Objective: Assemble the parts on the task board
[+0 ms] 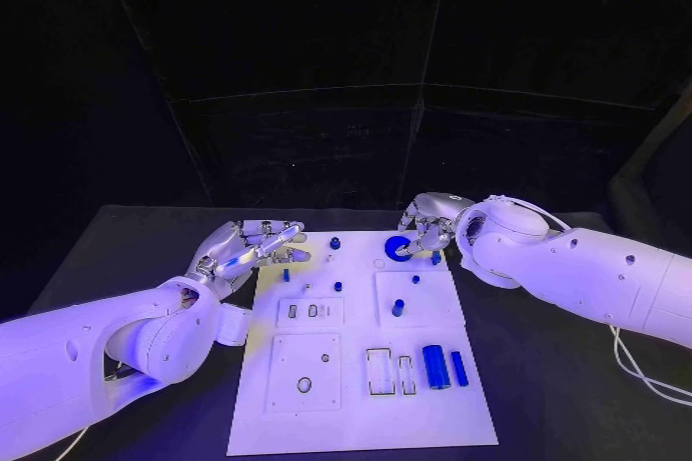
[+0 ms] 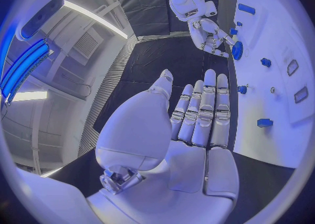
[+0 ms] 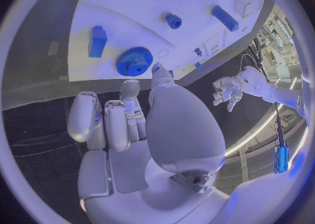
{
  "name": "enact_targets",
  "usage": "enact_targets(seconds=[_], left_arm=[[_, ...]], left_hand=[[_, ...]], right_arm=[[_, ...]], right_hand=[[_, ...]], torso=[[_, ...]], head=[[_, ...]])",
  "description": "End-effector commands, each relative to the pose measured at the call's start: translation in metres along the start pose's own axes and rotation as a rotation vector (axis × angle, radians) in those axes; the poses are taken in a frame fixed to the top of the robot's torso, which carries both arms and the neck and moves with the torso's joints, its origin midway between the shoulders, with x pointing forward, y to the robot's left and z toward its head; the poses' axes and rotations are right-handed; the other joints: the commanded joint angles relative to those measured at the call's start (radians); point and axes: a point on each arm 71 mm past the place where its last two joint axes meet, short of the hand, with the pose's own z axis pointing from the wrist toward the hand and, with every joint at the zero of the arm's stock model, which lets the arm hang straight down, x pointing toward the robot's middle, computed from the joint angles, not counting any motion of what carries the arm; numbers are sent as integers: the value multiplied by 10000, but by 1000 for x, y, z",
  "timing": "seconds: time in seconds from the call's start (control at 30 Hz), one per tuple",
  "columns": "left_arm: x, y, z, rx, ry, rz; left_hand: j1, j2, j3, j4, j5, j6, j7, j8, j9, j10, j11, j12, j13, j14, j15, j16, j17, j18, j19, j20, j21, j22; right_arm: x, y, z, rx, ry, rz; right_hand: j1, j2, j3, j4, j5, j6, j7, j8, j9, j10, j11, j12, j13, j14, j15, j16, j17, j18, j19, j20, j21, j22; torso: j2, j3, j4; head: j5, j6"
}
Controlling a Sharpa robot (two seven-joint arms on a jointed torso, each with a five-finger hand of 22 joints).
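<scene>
So the right hand (image 1: pixel 430 224) is sitting at the far end of the task board (image 1: pixel 361 421), fingers loosely apart and holding nothing as far as I can see. The blue gear (image 1: pixel 398 246) lies flat on the board right at its fingertips; from the right wrist view the gear (image 3: pixel 134 61) is just past the fingers (image 3: pixel 129 90), super close, but I honestly can't tell if they're touching it or not. A bit further out from that hand there's a small blue block (image 3: pixel 97 41) off to one side of the gear and a short blue peg (image 3: pixel 174 21) standing in the board beyond it, then a longer blue peg standing upright.

The left hand (image 1: pixel 248 249) hovers at the board's other long edge, fingers straight and side by side, thumb out, nothing in it. In the left wrist view its fingers (image 2: pixel 205 109) point toward the board, with a small blue pin (image 2: pixel 243 89) just beyond the tips and another blue block (image 2: pixel 264 123) close by it.

Down the near end, well away from both hands, two blue cylinders (image 1: pixel 436 366) lie side by side next to some empty slots.
</scene>
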Motion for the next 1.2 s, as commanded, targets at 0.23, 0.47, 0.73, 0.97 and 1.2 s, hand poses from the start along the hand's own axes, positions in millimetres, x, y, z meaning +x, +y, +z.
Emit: enact_targets(seconds=[0.23,0.47,0.73,0.97,1.2], left_arm=[[1,-1,1,47,143,-71],[1,-1,1,41,141,-69],[1,-1,1,36,139,-68],[1,-1,1,35,130,-63],[0,-1,1,33,118,-56]], left_hand=[[-23,83,14,-46,28,-56,43,-52,-9,-53,37,-21,-13,-8,74,-52,15,60,-6,48,-36,-9],[-23,83,14,-46,28,-56,43,-52,-9,-53,37,-21,-13,-8,74,-52,15,60,-6,48,-36,-9],[-19,88,15,-58,28,-55,41,-53,-8,-51,36,-24,-12,-14,75,-65,18,61,-9,50,-44,-15],[-18,89,15,-62,28,-55,40,-53,-8,-51,36,-25,-12,-16,75,-69,19,61,-10,50,-46,-17],[-18,89,15,-62,28,-55,40,-53,-8,-51,36,-25,-12,-16,75,-69,19,61,-10,50,-46,-17]], right_arm=[[2,2,3,43,284,-474],[3,5,5,-43,430,-518],[5,6,6,-73,569,-569],[6,6,7,-68,676,-663],[6,7,7,-81,747,-706]], right_hand=[[322,187,109,-79,203,-8,-32,175,11,37,-15,311,368,493,41,87,72,-182,81,8,78,53],[606,391,200,-242,376,142,-81,310,30,96,-61,571,685,497,6,119,135,-192,101,-19,112,119],[770,501,259,-358,329,248,-106,381,32,124,-86,698,855,507,-14,157,212,-197,103,-38,128,149],[825,531,288,-412,167,273,-112,397,22,126,-92,729,915,512,-21,175,250,-200,105,-47,137,167],[875,556,322,-449,151,305,-118,414,22,131,-99,753,952,513,-25,182,265,-200,102,-50,139,170]], torso=[[2,0,0],[-4,-5,2],[-1,-5,-2],[2,-2,0],[4,-3,-4]], head=[[11,-13],[6,-32],[16,-37],[16,-58],[12,-69]])
